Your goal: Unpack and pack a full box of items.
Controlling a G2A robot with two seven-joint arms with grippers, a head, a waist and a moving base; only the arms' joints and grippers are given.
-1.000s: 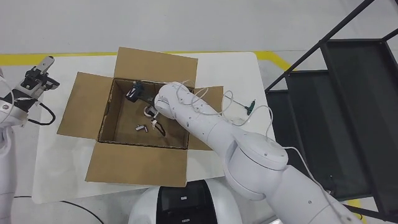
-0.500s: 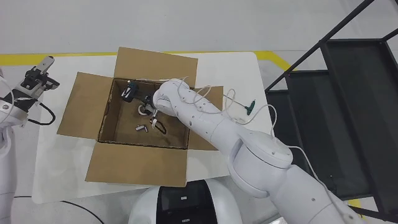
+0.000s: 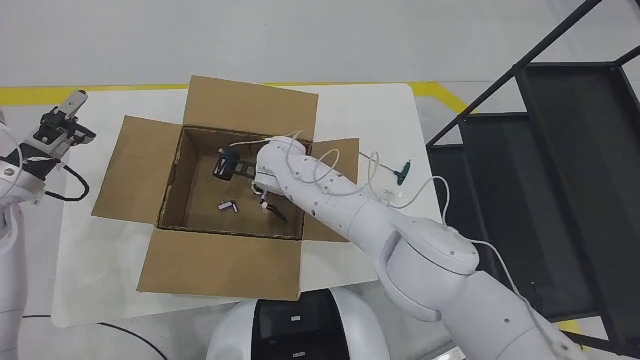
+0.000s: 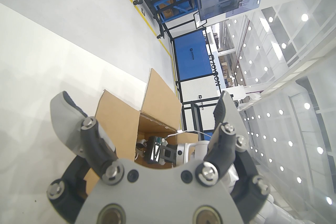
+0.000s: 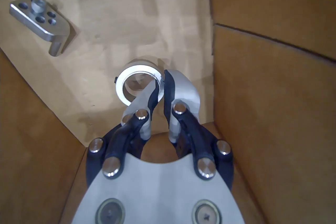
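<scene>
An open cardboard box [image 3: 222,260] sits mid-table with its flaps spread. My right gripper [image 3: 222,169] is down inside it. In the right wrist view this gripper [image 5: 162,79] is shut on a metal ring [image 5: 120,85], one finger inside the ring and one outside, near a box wall [image 5: 262,78]. A grey metal bracket [image 5: 39,16] with several holes lies flat on the box floor, apart from the ring; it also appears as the bracket [image 3: 227,205]. My left gripper [image 3: 62,120] is held off the table's left edge, open [image 4: 145,109] and holding nothing, facing the box [image 4: 157,93].
A green T-handled tool [image 3: 402,170] lies on the white table [image 3: 360,110] right of the box. A black stair frame [image 3: 560,150] stands beside the table's right side. White cables trail along the right arm.
My right gripper has shifted slightly inside the box. The left arm has stayed still.
</scene>
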